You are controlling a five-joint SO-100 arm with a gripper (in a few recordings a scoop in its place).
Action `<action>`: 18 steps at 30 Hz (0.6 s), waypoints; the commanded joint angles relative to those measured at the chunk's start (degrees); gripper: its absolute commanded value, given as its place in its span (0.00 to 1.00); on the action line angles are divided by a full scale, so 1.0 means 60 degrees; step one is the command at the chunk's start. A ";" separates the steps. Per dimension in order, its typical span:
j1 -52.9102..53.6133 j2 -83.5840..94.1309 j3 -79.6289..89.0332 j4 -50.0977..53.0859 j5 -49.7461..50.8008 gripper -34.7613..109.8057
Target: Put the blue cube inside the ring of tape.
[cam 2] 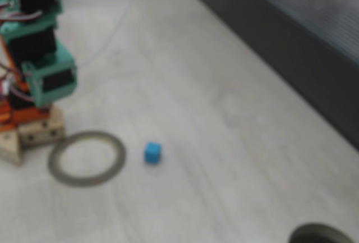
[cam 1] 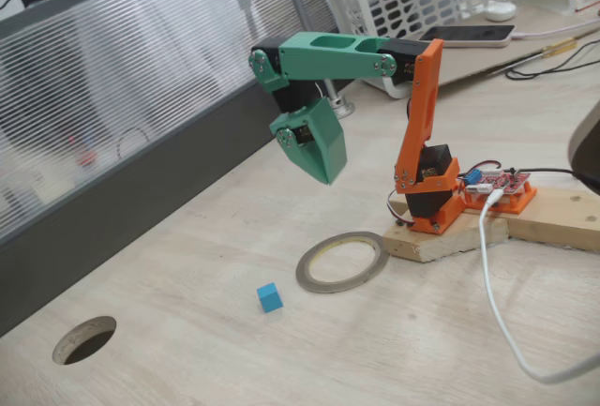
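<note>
The blue cube (cam 1: 270,297) lies on the pale wooden table, a small gap left of the ring of tape (cam 1: 336,288). In another fixed view, which is blurred, the blue cube (cam 2: 152,152) sits just right of the ring of tape (cam 2: 54,161). The ring lies flat with nothing inside it. My green gripper (cam 1: 325,173) hangs folded under the arm, tip down, well above the table and behind the ring. Its jaws look pressed together and hold nothing. The arm's green and black body (cam 2: 47,72) stands at the left in the blurred view.
The orange arm base is mounted on wooden blocks (cam 1: 450,239) just right of the ring. A white cable (cam 1: 497,312) trails toward the front right. A round dark hole (cam 1: 84,338) is cut in the table at the front left. A dark panel (cam 1: 112,209) runs along the left.
</note>
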 commanded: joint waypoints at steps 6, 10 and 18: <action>0.0073 0.0103 -0.0425 0.0190 0.0132 0.24; 0.0015 0.0088 -0.0410 0.0190 0.0088 0.24; -0.0015 0.0044 -0.0410 0.0161 0.0117 0.24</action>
